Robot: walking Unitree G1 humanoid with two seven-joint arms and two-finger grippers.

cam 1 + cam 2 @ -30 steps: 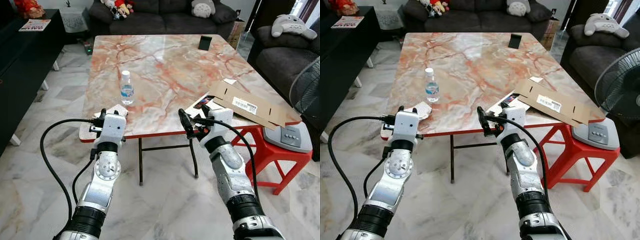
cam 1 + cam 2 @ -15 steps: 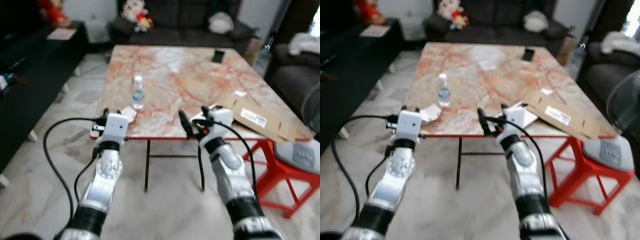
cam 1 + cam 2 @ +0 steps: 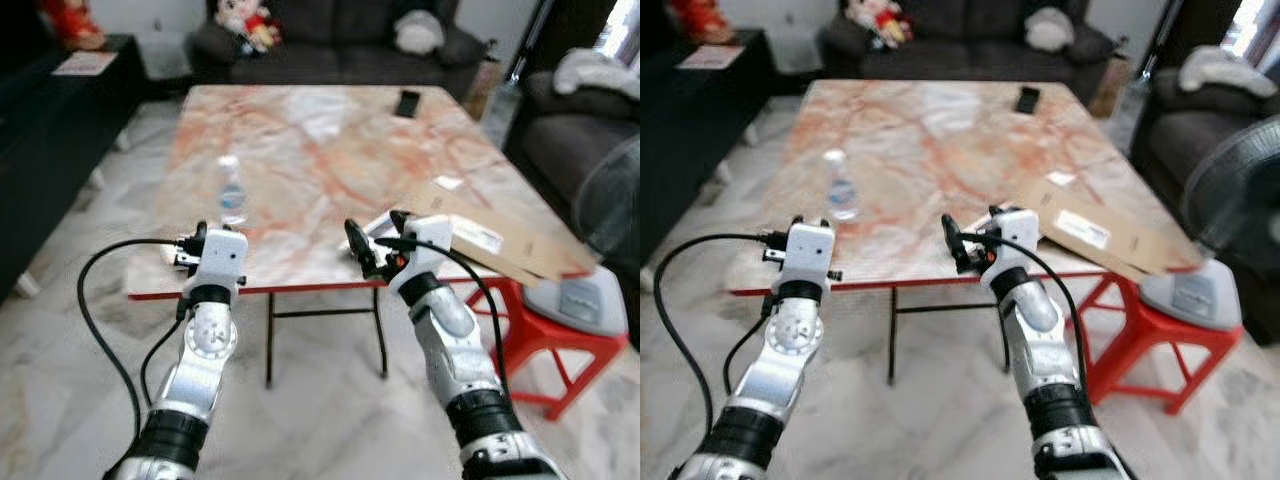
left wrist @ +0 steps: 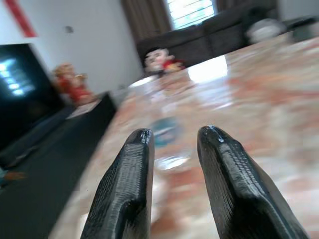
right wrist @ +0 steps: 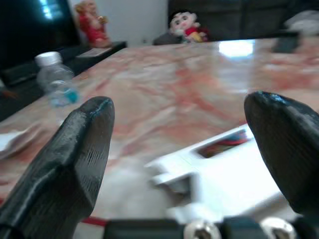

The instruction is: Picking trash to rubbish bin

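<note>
A clear plastic bottle (image 3: 231, 190) with a blue label stands upright near the front left of the marble table (image 3: 330, 140). My left gripper (image 4: 172, 134) hovers at the table's front edge, short of the bottle, fingers narrowly open and holding nothing. At the front edge further right, my right gripper (image 3: 372, 225) is wide open and empty. Just beyond it lies a white packet (image 5: 224, 164). A flattened cardboard piece (image 3: 500, 240) with a label rests on the front right corner. Something pale and crumpled (image 5: 15, 137) lies near the left front edge, blurred.
A black phone (image 3: 407, 102) sits at the far side of the table. A red stool (image 3: 540, 320) carrying a fan base (image 3: 590, 295) stands right of the table. Dark sofas (image 3: 330, 40) with soft toys are behind and right. A black cabinet (image 3: 50, 130) runs along the left.
The whole picture has shifted and blurred, so the camera moved. Both arms keep the same raised pose at the table's front edge, and the grippers' openings look the same.
</note>
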